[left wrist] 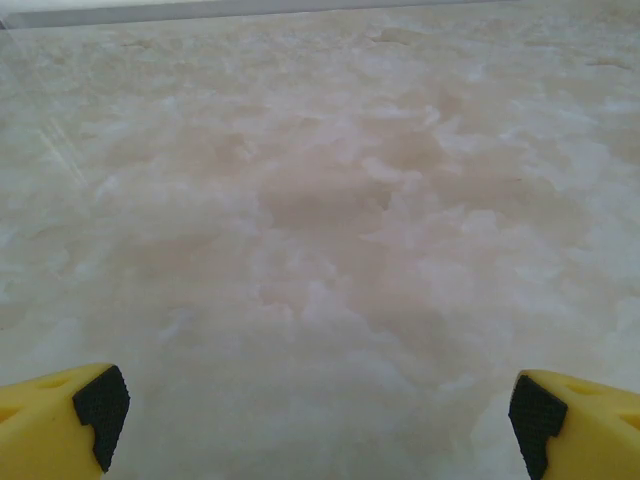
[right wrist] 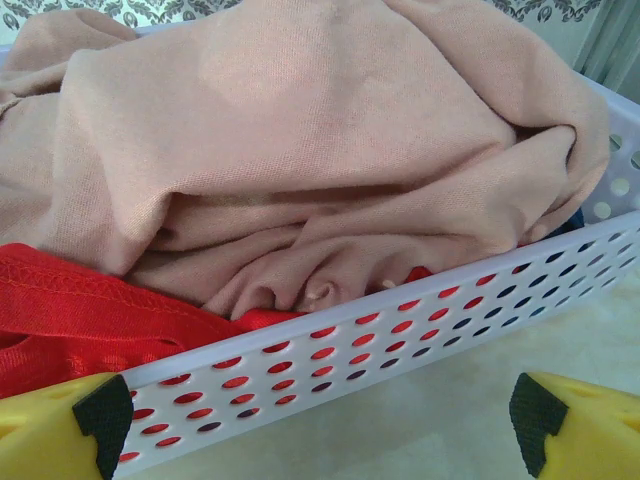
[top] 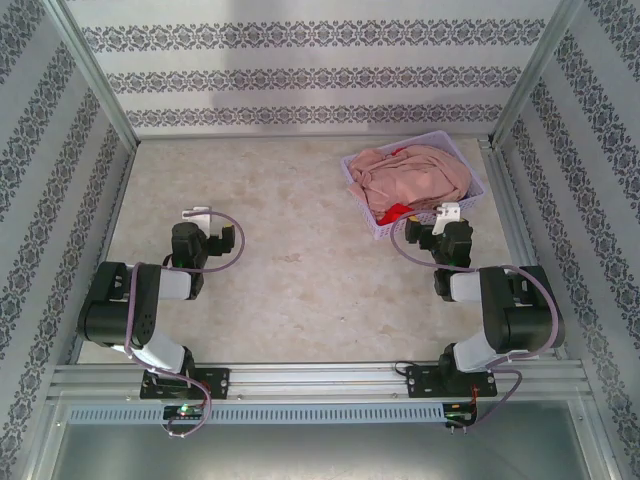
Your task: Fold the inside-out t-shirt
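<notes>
The pale marbled worktop (top: 280,260) stretches wide in front of both arms, and off towards its far right corner sits the white perforated basket (top: 480,196). Heaped in that basket is the inside-out t-shirt (top: 420,175), dusty pink and crumpled into a mound that rises above the rim. I can't pick out a sleeve or a hem, so there's no long axis to speak of. Under it, at the near wall, a bright red garment (top: 398,212) peeks out. Now the arms: the right fingers (top: 447,212) hang spread wide, holding nothing, just short of the basket's near wall, with the shirt straight ahead over the rim. The left fingers (top: 200,213) are spread wide too, empty, over the worktop and well apart from the basket. So the right arm is plainly the nearer one, and I'd reckon the reach goes up over that wall into the pink folds, clear of the red cloth
</notes>
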